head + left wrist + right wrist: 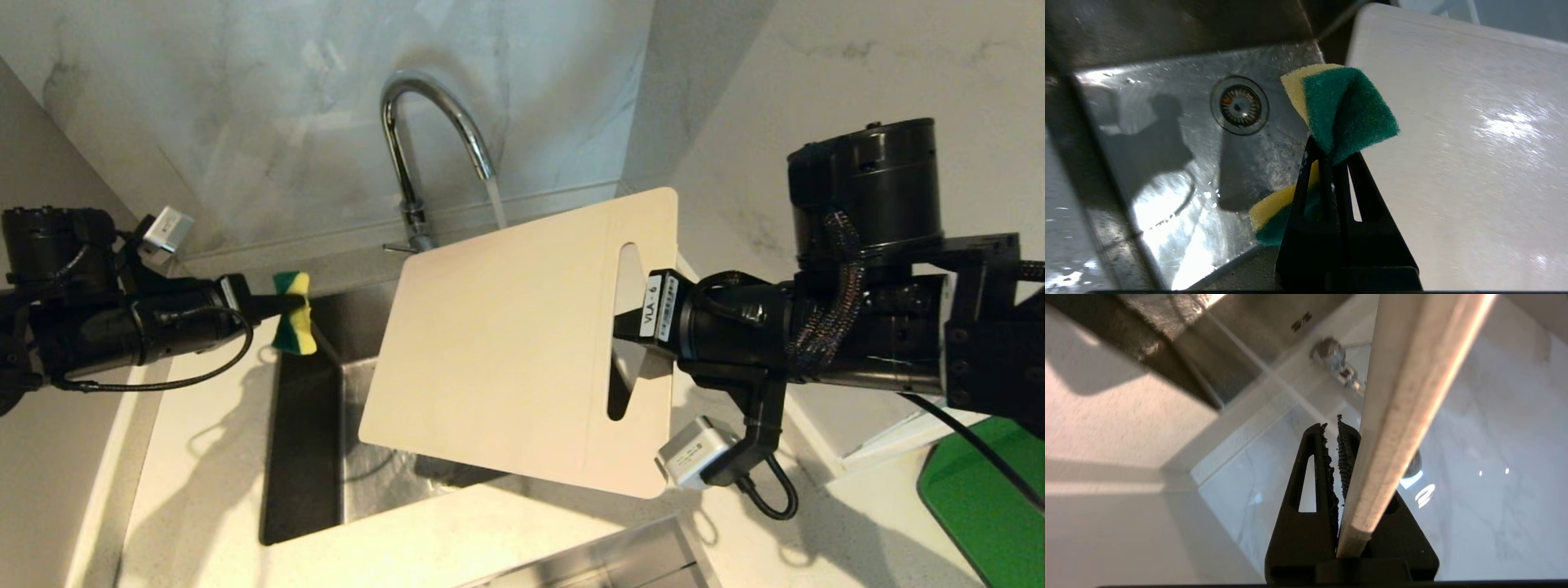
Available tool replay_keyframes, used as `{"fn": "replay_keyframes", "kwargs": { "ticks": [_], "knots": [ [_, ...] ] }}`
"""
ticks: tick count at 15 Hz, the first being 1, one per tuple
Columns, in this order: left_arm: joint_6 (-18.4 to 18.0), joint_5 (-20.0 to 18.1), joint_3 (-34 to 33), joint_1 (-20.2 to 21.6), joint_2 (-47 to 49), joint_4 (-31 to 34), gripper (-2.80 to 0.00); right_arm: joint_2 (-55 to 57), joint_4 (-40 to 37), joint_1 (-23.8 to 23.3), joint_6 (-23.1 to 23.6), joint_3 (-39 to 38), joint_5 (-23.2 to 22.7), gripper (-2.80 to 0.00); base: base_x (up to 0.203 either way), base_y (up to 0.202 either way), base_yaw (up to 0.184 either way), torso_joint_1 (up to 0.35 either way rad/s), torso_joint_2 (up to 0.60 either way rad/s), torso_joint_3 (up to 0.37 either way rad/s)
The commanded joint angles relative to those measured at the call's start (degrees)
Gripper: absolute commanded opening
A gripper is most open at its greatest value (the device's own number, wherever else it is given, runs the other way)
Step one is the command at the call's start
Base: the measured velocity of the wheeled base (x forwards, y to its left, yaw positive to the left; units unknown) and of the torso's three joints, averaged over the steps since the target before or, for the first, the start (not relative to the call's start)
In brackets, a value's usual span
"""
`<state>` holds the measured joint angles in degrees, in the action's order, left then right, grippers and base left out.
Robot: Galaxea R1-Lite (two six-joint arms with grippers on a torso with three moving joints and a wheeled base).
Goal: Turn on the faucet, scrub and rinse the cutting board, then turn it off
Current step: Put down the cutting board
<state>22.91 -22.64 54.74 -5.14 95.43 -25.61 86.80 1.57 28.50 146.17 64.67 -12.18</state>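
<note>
The chrome faucet arches over the sink, and a thin stream of water falls from its spout behind the cutting board's top edge. The cream cutting board hangs tilted above the sink. My right gripper is shut on the strip beside its handle cutout. The right wrist view shows the board's edge running through the right gripper. My left gripper is shut on a yellow-and-green sponge, a short way left of the board and apart from it. In the left wrist view the sponge sits beside the board face.
The faucet's small lever sticks out at its base. The steel sink floor holds a round drain. A dark green board lies on the counter at the right. Marble walls close off the back.
</note>
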Motion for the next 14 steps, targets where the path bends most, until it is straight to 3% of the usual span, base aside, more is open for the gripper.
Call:
{"fn": "replay_keyframes", "kwargs": {
  "ticks": [1,6,12,14],
  "knots": [
    [0.3,-0.2,1.4,1.6,-0.3,0.2,-2.8,-4.2,0.0,0.0,0.7,-1.9,-0.1,-2.8,0.0,0.0,0.0,0.0,0.0,0.0],
    [0.9,-1.8,2.6,2.6,-0.2,1.5,-2.8,-14.1,0.0,-0.3,-4.5,-8.3,0.5,-2.8,0.0,0.0,0.0,0.0,0.0,0.0],
    [1.1,-1.7,3.0,2.9,-0.4,1.6,-2.8,-27.7,0.1,-4.5,-11.9,-16.5,1.8,-2.8,0.0,0.0,0.0,0.0,0.0,0.0],
    [1.1,-1.7,3.1,2.9,-0.5,1.6,-2.8,-32.6,0.1,-6.0,-18.3,-19.1,4.0,-2.8,0.0,0.0,0.0,0.0,0.0,0.0]
  ]
}}
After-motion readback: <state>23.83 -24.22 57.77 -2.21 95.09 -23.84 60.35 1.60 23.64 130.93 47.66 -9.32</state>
